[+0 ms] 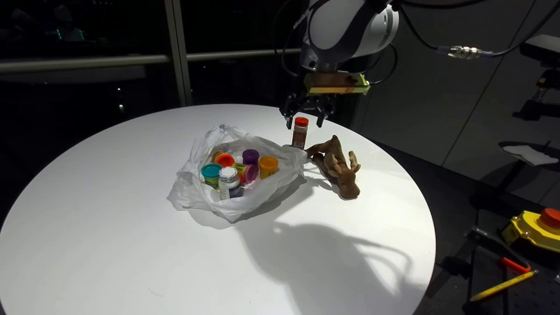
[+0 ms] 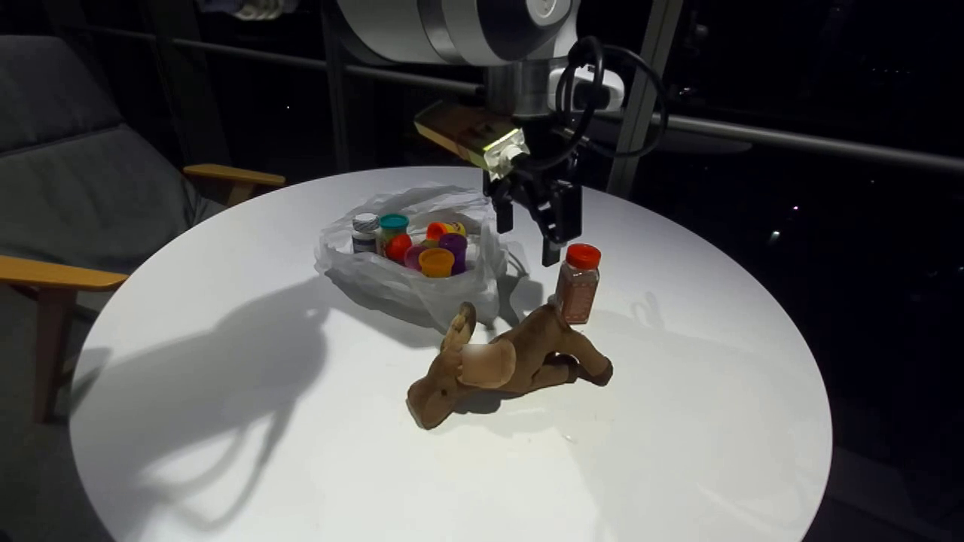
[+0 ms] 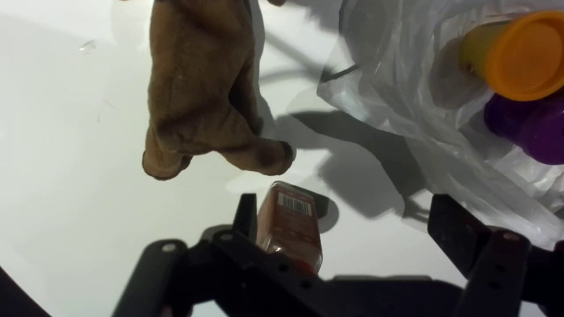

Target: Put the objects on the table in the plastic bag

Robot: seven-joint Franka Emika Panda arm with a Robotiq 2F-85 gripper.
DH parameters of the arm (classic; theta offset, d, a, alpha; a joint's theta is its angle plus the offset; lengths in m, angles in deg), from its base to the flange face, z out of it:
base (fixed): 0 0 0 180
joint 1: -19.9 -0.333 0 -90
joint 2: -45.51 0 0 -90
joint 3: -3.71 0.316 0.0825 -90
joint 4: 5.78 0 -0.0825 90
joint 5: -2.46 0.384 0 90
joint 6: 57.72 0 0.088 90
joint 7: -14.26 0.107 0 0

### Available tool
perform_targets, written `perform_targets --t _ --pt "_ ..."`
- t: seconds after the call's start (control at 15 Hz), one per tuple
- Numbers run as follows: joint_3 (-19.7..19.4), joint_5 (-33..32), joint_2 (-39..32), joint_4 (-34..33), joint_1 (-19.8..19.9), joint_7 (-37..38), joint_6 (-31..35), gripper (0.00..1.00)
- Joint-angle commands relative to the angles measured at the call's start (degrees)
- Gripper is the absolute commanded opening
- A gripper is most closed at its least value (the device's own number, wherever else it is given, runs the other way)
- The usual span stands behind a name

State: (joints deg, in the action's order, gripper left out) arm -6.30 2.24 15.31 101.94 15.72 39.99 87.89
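The objects (image 1: 238,167) are all on the round white table (image 1: 100,245), most of them in one group and two out on their own. A grey chair (image 2: 68,173) with wooden armrests stands beside it in an exterior view. The robot arm (image 1: 337,26) hangs over the table and throws a broad shadow across it. The plastic bag (image 1: 253,204) gapes upward, its thin white sides crumpled around the group. Beside it lies the brown plush moose (image 2: 536,348), its hind legs apart from the bag in the wrist view. The claw (image 2: 529,241) is above the table with its fingers (image 3: 454,229) spread wide, near the red-lidded jar (image 2: 579,290). That jar stands upright just beside the moose's hind end (in the wrist view the claw partly hides its lid, and I cannot tell whether they touch). In the bag, a white-capped bottle (image 1: 230,186) sits next to the teal-lidded tub (image 1: 211,175). With them are the orange-lidded tub (image 1: 268,167), the purple-lidded tub (image 1: 250,157), the pink-lidded tub (image 1: 250,173) tipped on its side, and the red tub (image 2: 398,247). A yellow pencil (image 1: 503,285) lies away from the table in an exterior view.
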Motion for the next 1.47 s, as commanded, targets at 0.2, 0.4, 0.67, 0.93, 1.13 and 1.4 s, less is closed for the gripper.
perform_targets --t 0.2,0.4,0.67,0.93,1.13,1.4 --pt "-1.8 -0.3 -3.6 -6.8 -0.3 5.7 -1.2 1.00" --pt "-2.2 0.2 -5.7 -9.5 0.1 6.9 -1.4 1.00" --pt "-2.4 0.5 -8.5 -12.4 0.5 7.9 -2.1 1.00" --pt "-3.5 -0.1 -10.1 -14.2 0.6 9.3 -2.8 1.00" --pt "-4.1 -0.1 -10.4 -14.5 0.9 9.6 -3.4 0.69" --pt "-3.4 0.4 -10.1 -14.4 1.6 8.8 -4.9 0.43"
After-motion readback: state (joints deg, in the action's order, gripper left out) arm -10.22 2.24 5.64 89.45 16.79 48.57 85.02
